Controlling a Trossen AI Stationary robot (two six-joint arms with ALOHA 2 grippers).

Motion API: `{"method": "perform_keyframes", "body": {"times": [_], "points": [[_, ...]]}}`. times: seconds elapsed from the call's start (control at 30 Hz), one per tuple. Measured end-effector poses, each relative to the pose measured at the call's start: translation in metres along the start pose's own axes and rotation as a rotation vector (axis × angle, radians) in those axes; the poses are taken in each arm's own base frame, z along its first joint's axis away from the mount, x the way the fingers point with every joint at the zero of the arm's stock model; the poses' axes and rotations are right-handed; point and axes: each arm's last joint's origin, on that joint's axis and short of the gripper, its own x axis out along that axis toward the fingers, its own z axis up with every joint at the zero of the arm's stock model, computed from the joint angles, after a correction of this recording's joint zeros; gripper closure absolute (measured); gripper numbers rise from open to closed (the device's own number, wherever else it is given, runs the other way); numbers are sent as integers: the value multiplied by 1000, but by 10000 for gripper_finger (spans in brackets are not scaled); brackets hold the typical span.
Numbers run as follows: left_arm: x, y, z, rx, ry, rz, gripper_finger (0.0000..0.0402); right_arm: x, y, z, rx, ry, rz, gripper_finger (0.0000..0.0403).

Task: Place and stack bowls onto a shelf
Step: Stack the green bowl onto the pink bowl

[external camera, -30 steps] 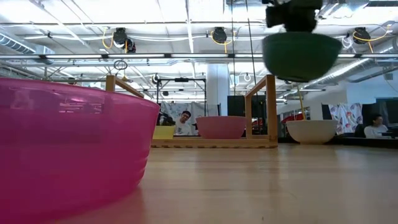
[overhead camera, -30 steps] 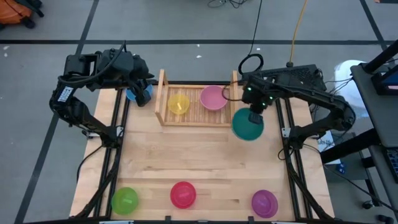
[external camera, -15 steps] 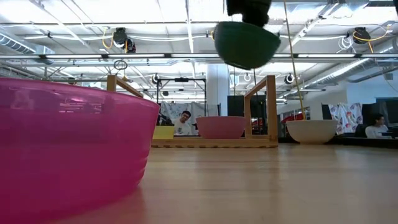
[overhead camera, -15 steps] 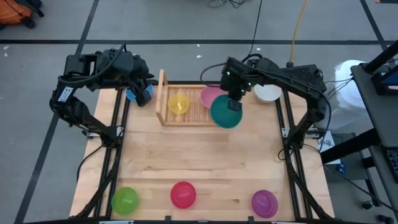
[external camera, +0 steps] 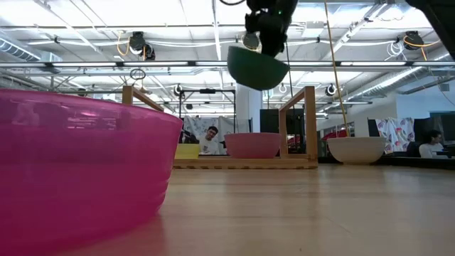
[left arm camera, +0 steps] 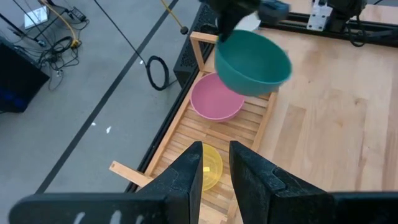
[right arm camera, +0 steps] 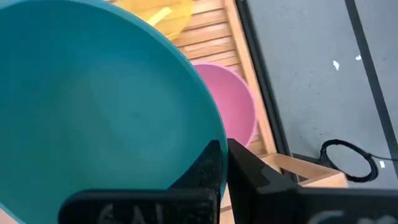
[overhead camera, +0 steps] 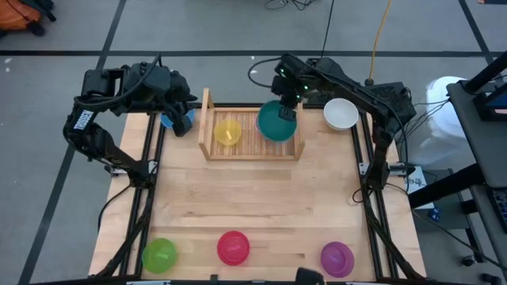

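Note:
My right gripper (overhead camera: 287, 113) is shut on the teal bowl (overhead camera: 273, 123) and holds it in the air over the right half of the light-wood shelf (overhead camera: 247, 146). The teal bowl hangs above the pink bowl (external camera: 252, 144), which rests on the shelf's slats and is hidden in the high view. The yellow bowl (overhead camera: 228, 131) sits on the shelf's left half. My left gripper (overhead camera: 184, 119) waits left of the shelf, over the blue bowl (overhead camera: 167, 121), its fingers (left arm camera: 186, 177) a little apart and empty. My right gripper pinches the teal bowl's rim (right arm camera: 214, 134) on the bowl's far right side, one finger inside the bowl and one outside. The fingers come from above, pointing down. The bowl (external camera: 257, 67) hangs below them, opening up, slightly tilted, clear of the shelf and the pink bowl.
The white bowl (overhead camera: 341, 114) stands on the table right of the shelf. The green bowl (overhead camera: 159, 255), red-magenta bowl (overhead camera: 234, 247) and purple bowl (overhead camera: 337, 257) stand along the near edge. The shelf's two upright side boards (external camera: 308, 124) flank the slats.
My right gripper has carried the teal bowl from right of the shelf toward the table's left and far edges, over the right side board, so it now hangs over the pink bowl. The bowl has stayed in the air and the gripper has stayed shut on it.

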Motion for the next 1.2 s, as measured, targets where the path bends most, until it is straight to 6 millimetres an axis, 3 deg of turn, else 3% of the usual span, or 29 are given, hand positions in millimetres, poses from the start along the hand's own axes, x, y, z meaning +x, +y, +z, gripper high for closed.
{"method": "perform_keyframes", "body": {"times": [0.4,0.73,1.2], "points": [[0,0,0,0,0,0,316,48,-50,0,69,32,4,403],[0,0,0,5,0,0,316,89,-61,-2,96,98,87,403],[0,0,0,7,0,0,316,130,-66,-5,93,189,95,403]]}}
